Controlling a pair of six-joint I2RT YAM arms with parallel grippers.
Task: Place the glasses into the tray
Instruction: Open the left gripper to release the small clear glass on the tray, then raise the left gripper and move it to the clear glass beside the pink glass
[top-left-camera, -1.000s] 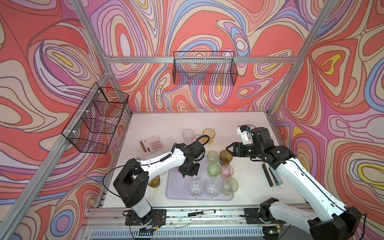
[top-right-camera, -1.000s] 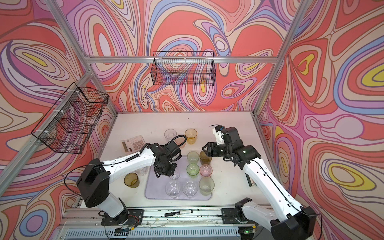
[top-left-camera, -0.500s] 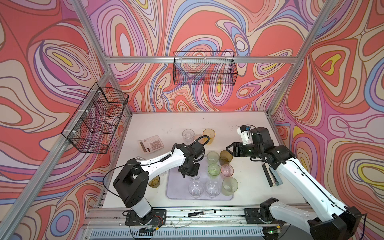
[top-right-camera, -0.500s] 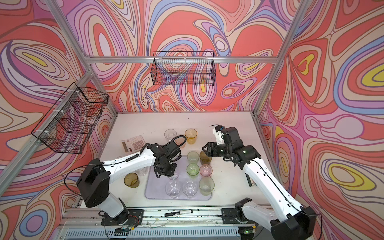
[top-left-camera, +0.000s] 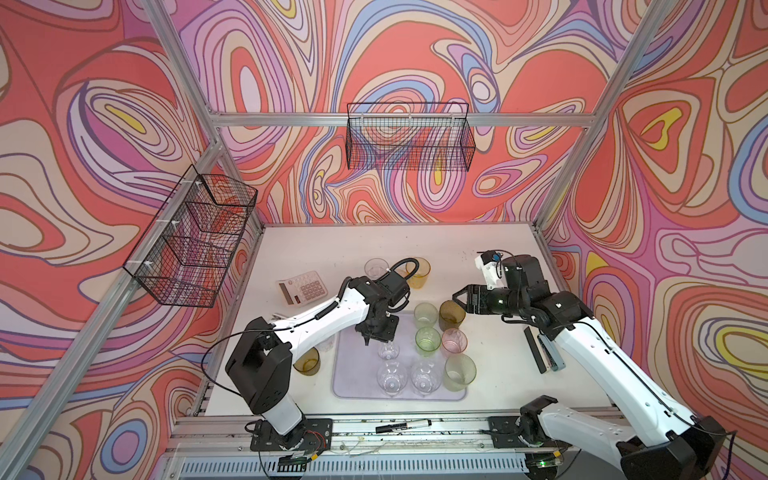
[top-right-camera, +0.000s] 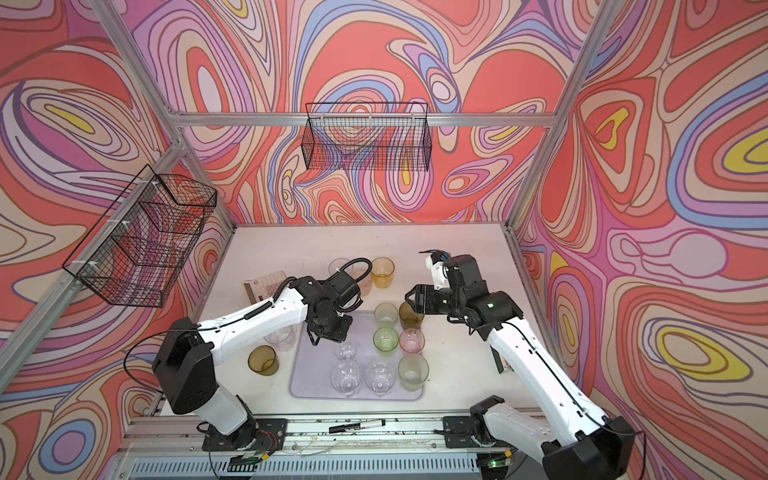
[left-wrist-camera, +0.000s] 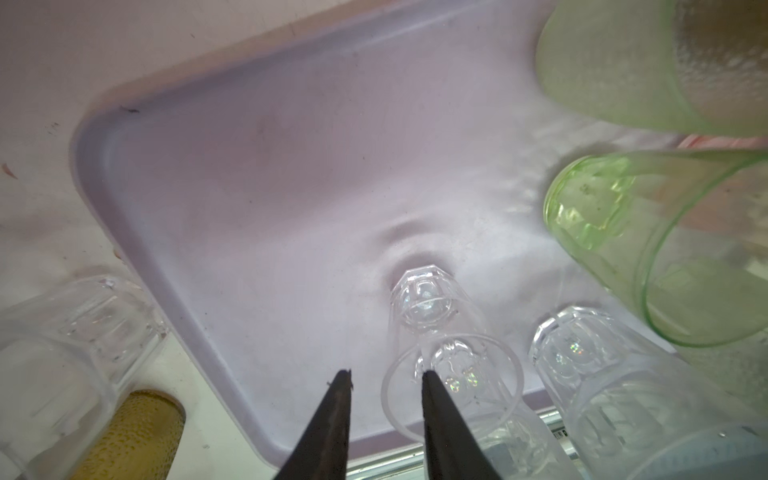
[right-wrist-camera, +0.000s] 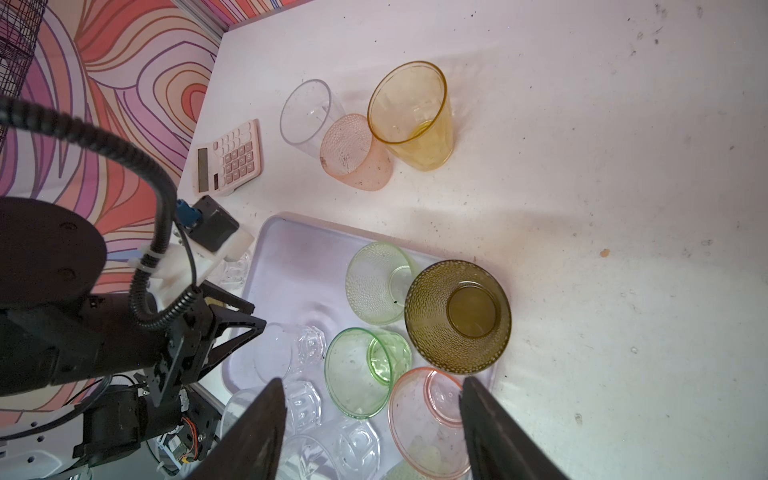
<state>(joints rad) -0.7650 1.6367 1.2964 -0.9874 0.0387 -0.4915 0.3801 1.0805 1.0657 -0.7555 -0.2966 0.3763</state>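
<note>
Bright, even light from above fills both top views and lays soft, faint shadows on the white table (top-left-camera: 449, 245), while in the left wrist view the close pale green glass (left-wrist-camera: 602, 62) is blurred and the clear glass (left-wrist-camera: 424, 299) shows small rainbow glints.

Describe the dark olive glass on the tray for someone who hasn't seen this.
On the white table, find the lavender tray. At its far right corner stands the olive-brown glass, beside a pale green glass. It is the tray's only dark tumbler.
</note>
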